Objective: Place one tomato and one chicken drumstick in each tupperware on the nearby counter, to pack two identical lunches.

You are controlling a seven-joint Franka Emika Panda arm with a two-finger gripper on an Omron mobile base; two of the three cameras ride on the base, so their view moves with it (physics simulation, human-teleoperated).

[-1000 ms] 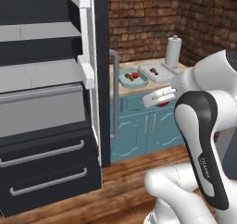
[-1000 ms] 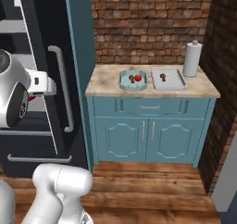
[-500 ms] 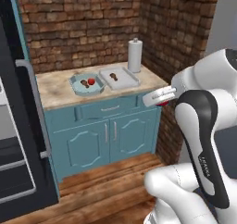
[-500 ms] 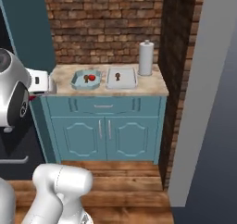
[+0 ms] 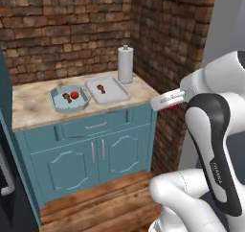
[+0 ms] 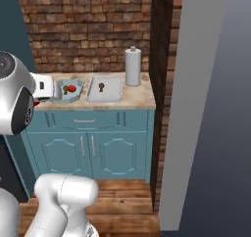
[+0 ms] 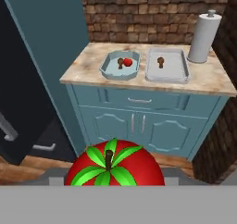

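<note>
My gripper [image 7: 114, 174] is shut on a red tomato [image 7: 115, 165] with a green stalk, which sits large at the bottom of the hand view. From the left base view the gripper [image 5: 165, 101] hangs in front of the counter's right end, a red edge of that tomato [image 5: 170, 107] under it. On the beige counter [image 5: 33, 101] lie two pale tupperware trays. The left tray [image 5: 55, 104] holds a tomato [image 5: 74, 94] and a chicken drumstick [image 5: 66, 97]. In the right tray [image 5: 114, 95] lies one drumstick [image 5: 101, 87].
A white paper towel roll [image 5: 125, 64] stands at the counter's back right corner. A brick wall [image 5: 167, 34] closes off the right side. Teal cabinets [image 5: 91, 149] sit below the counter, and the dark fridge [image 7: 23, 102] stands to the left.
The base has moved, so the fridge slid out to the left and the counter now sits in the middle of both base views. The tomato stays in my gripper.
</note>
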